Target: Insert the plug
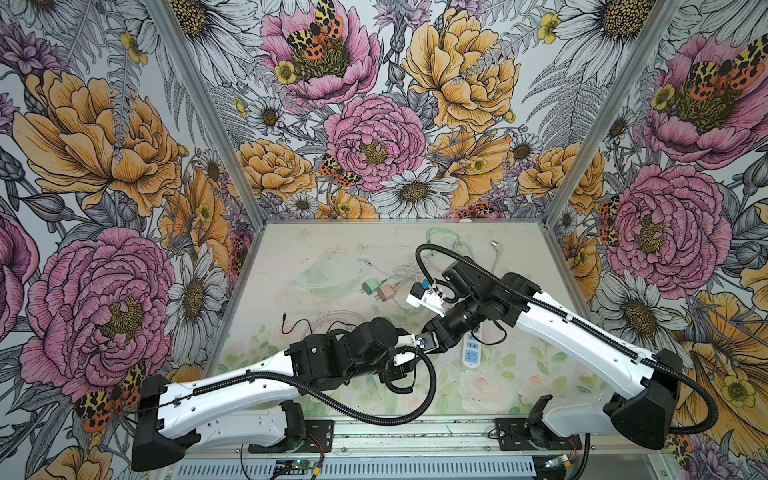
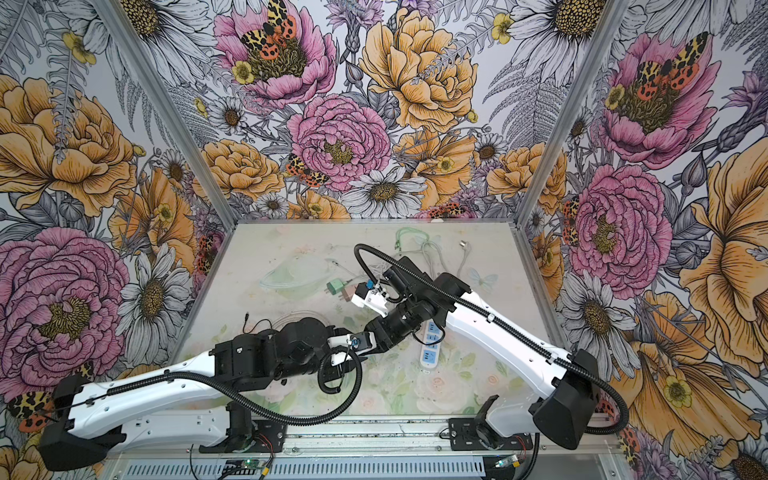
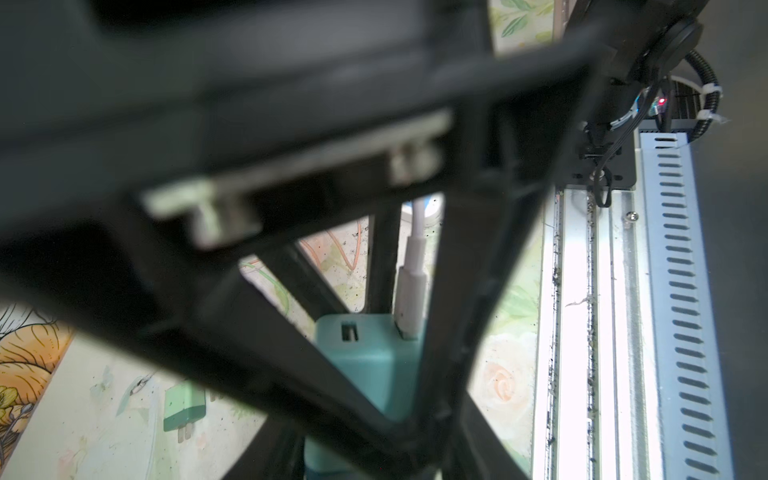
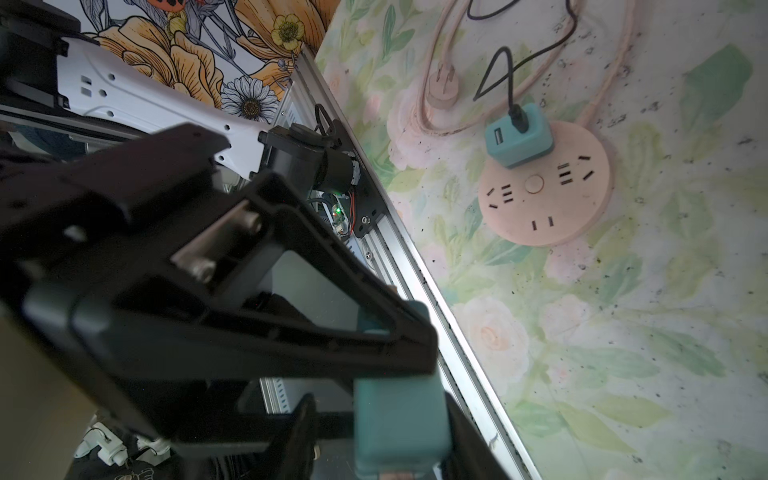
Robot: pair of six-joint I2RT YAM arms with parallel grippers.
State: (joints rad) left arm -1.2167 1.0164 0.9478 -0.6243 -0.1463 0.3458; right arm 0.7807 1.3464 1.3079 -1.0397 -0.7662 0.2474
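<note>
- Gripping teal charger [image 3: 365, 361]: left gripper [image 3: 390, 407], fingers closed on its sides
- right gripper [image 4: 361, 386] jaws apart, loose around teal charger
- teal charger above table [image 1: 332, 257] centre, just left of white power strip [image 1: 471, 349]

No lettering, brand, number or sign legible anywhere (wrist views blur up close): none on the teal plug [image 3: 374, 361], the white power strip [image 1: 470, 353] toward 4 o'clock on the surface [image 1: 316, 249], or the round pink socket board [image 4: 519, 220].
</note>
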